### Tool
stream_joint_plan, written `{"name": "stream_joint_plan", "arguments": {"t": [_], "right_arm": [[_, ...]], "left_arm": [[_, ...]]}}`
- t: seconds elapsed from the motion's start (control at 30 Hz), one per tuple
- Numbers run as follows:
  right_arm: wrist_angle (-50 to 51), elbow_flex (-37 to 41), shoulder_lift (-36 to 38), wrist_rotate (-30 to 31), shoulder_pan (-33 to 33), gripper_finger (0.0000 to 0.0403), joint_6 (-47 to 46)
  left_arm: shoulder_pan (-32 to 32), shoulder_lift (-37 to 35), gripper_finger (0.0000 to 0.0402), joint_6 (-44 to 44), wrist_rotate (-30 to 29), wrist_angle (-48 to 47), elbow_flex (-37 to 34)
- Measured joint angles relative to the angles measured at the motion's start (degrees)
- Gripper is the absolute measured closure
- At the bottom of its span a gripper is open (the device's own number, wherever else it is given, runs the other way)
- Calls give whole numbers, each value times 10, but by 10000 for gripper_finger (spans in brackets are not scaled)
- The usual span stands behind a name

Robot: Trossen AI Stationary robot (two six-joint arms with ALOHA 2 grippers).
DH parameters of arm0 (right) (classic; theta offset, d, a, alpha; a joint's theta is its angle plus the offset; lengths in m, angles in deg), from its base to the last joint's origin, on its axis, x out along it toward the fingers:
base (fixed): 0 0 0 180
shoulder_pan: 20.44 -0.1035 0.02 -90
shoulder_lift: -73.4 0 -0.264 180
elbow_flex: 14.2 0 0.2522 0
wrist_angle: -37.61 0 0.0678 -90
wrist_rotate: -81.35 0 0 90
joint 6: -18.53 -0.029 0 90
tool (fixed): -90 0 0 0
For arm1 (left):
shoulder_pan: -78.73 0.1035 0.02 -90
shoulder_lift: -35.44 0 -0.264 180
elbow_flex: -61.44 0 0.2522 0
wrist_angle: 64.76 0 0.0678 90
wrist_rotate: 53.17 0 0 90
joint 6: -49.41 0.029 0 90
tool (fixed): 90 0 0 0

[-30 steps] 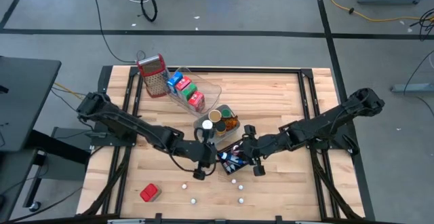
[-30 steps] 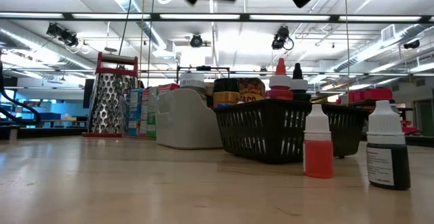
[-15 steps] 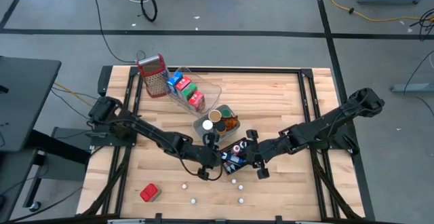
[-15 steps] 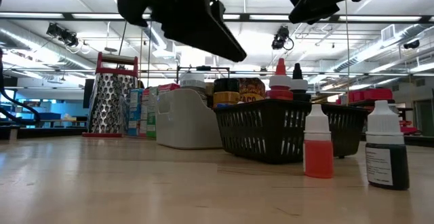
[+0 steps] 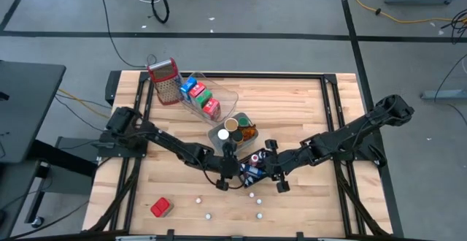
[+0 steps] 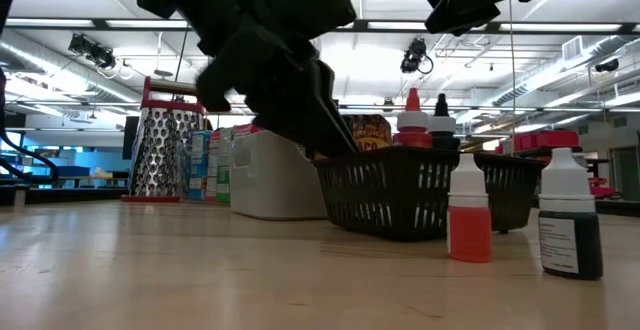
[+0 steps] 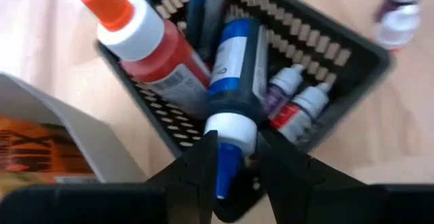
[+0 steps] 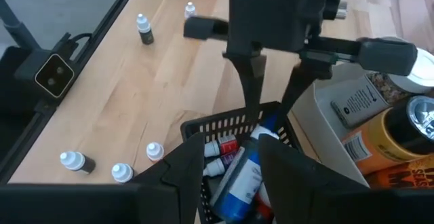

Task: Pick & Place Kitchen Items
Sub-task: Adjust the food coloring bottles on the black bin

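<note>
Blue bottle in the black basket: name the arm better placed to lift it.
Left. The left gripper straddles the blue bottle's cap, open; the right gripper hovers above the black basket.

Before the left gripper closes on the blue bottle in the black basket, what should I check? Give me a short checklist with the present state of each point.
1. Left gripper open, fingers either side of the blue bottle tip: ok.
2. Fingers over the white collar and blue tip, not the body: ok, but a narrow hold that may slip.
3. Red bottle lies close beside the blue one, so a finger may brush it: cannot tell.
4. Right gripper is open at the same black basket, close to the left one: not ok, collision risk.
5. Fingers low enough to grip: cannot tell.
</note>
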Motion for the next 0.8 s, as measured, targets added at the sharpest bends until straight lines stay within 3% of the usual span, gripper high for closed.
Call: {"name": "stream_joint_plan", "arguments": {"t": [0.33, 0.6, 0.8], "right_arm": [[-4, 0, 0, 0, 0, 254, 2], [-12, 0, 0, 0, 0, 254, 7], [-13, 0, 0, 0, 0, 254, 19]], "left_arm": [[0, -1, 288, 27, -14, -31, 16], [1, -1, 288, 66, 3, -128, 55], [5, 0, 288, 103, 31, -149, 75]]}}
